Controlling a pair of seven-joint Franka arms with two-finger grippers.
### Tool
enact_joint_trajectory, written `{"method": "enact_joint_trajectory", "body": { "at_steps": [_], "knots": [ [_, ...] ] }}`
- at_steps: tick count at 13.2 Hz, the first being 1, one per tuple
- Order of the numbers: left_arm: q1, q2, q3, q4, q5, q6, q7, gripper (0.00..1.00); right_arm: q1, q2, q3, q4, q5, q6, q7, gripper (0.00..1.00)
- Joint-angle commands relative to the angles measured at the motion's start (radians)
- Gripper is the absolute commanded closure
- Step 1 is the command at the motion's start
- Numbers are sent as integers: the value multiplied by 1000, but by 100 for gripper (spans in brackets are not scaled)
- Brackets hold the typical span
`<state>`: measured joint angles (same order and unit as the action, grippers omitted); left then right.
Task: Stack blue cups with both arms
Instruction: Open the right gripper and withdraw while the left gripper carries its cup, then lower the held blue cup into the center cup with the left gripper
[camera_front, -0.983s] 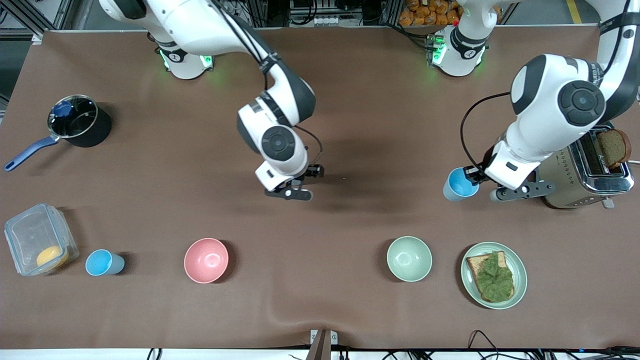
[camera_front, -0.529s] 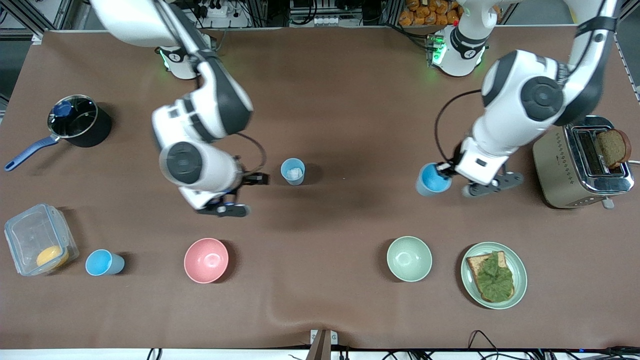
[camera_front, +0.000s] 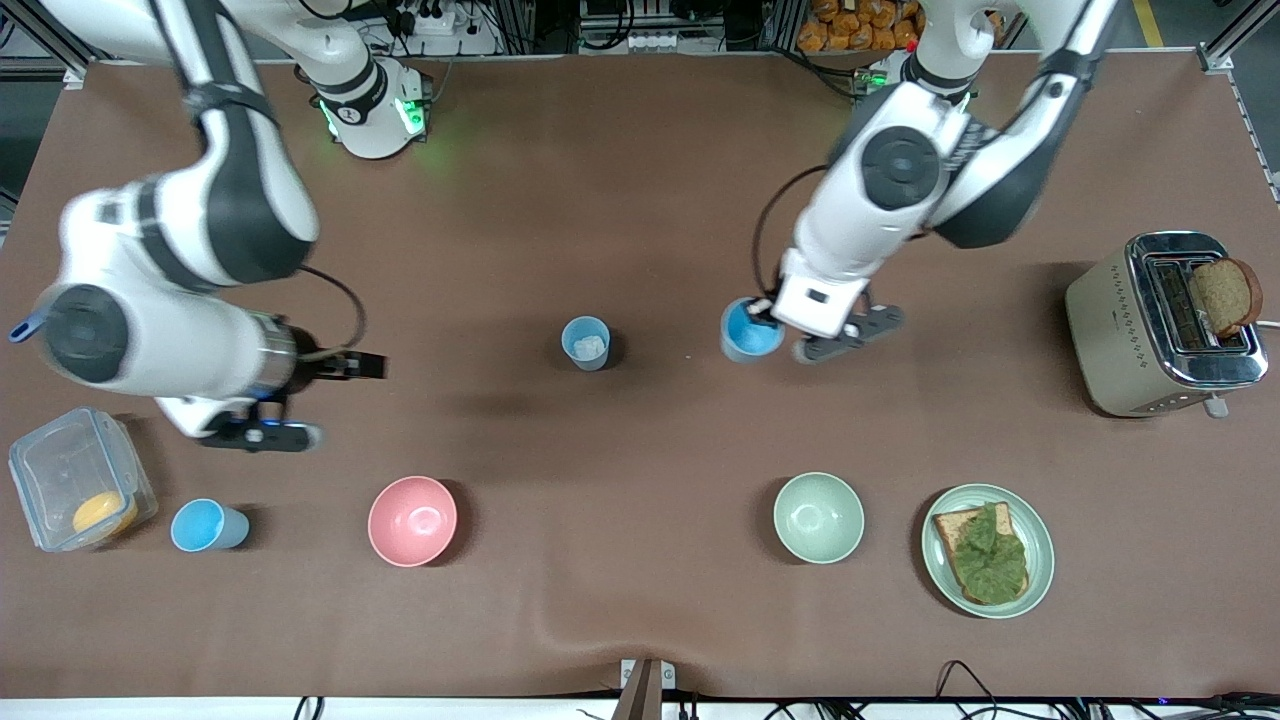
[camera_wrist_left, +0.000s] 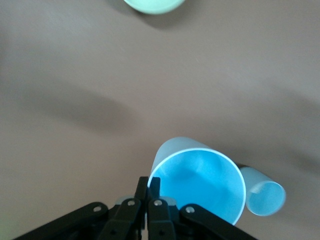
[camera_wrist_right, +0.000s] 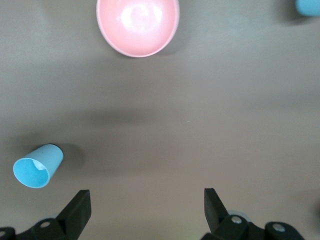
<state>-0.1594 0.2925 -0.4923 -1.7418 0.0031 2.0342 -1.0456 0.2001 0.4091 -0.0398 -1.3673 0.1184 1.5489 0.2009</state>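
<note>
Nothing stacked yet: left gripper (camera_front: 778, 322) pinching 1 blue cup (camera_front: 750, 330) above table, right gripper (camera_wrist_right: 145, 212) wide open over bare table, 2 cups (camera_front: 586, 342) left

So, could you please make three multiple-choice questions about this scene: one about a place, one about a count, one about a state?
1. What stands nearest the clear container with the orange thing inside?
A. a blue cup
B. the toaster
C. the green bowl

2. How many blue cups are in the front view?
A. one
B. two
C. three

3. What is the left gripper doing?
A. hanging open
B. pinching a cup's rim
C. holding a bowl

Answers:
1. A: the cup near the container stands right beside it.
2. C: that one, the middle cup, and the held cup.
3. B: its fingers are shut on the held cup's rim; the right gripper is open over bare table.
</note>
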Motion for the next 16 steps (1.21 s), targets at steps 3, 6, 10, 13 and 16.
{"method": "enact_joint_trajectory", "body": {
  "at_steps": [3, 6, 10, 13, 16],
  "knots": [
    [-188, 161, 11, 145, 58, 44, -259, 100, -117, -104, 14, -27, -37, -61, -133, 0],
    [-270, 241, 12, 206, 142, 77, -407, 100, -168, -232, 29, -103, -66, -46, -135, 0],
    [-344, 318, 24, 252, 170, 168, -464, 100, -209, -351, 29, -162, -75, 7, -123, 0],
    [-370, 344, 34, 252, 190, 185, -473, 100, -235, -362, 25, -171, -83, 13, -133, 0],
    [-414, 358, 101, 254, 190, 236, -478, 100, -231, -362, 20, -168, -92, 19, -133, 0]
  ]
}}
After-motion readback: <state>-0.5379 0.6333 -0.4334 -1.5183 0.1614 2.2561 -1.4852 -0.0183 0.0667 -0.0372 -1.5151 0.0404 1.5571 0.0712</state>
